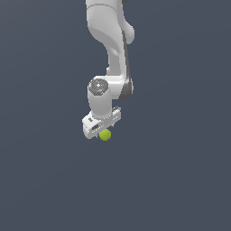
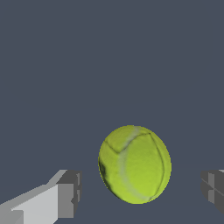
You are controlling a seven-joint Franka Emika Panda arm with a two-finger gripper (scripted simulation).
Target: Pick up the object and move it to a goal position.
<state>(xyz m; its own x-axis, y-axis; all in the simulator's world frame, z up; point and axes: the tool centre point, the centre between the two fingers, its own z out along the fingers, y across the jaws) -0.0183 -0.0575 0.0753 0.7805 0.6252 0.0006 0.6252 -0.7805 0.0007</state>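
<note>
The object is a small yellow-green ball with pale tennis-ball seams. In the exterior view it peeks out just under the white hand of the arm. The wrist view shows the ball large and close, lying between the two grey fingertips. My gripper is open and straddles the ball. A clear gap shows between the ball and one finger, and another gap on the side of the opposite finger. Neither pad touches it. In the exterior view the hand hides most of the fingers of the gripper.
Plain dark blue-grey ground fills both views. The white arm comes down from the top of the exterior view to the hand. Nothing else shows.
</note>
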